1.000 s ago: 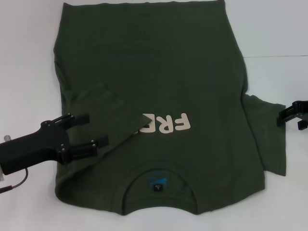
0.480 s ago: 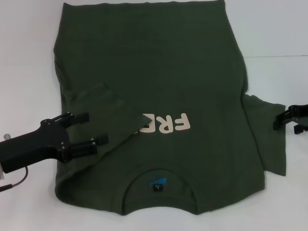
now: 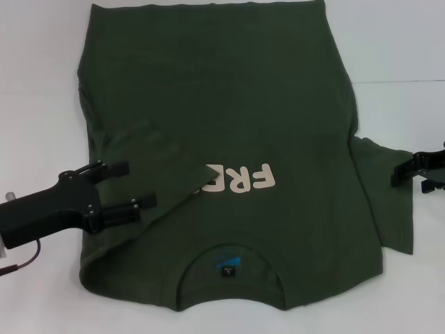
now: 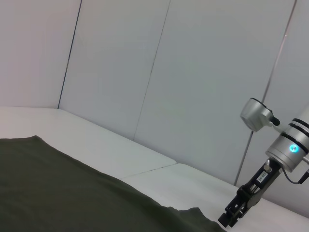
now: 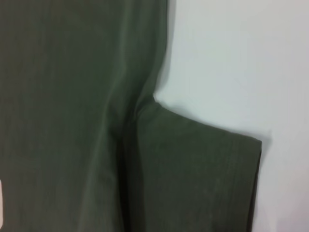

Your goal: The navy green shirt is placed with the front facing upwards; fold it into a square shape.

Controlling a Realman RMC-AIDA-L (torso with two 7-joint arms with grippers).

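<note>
Olive-green, the navy green shirt (image 3: pixel 229 139) lies flat; left gripper (image 3: pixel 135 186) jaws gape empty over its folded sleeve; right gripper (image 3: pixel 403 172), seemingly open, has crept closer.

The navy green shirt (image 3: pixel 222 139) lies flat across the middle of the white table (image 3: pixel 403 42), a low obstacle with nothing standing on it. Bare table runs along both sides, wide at the far left and far right corners. On the left, one sleeve is folded inward over the chest, and the left claw (image 3: pixel 135 188), fingers apart, hovers well above that fold, blocking the near-left approach. On the right, the other sleeve (image 3: pixel 389 195) spreads out onto the table, and the right claw (image 3: pixel 403 177) hangs at its outer edge, narrowing that side's passage. A pale panelled wall (image 4: pixel 169 72) closes the space behind the table.
</note>
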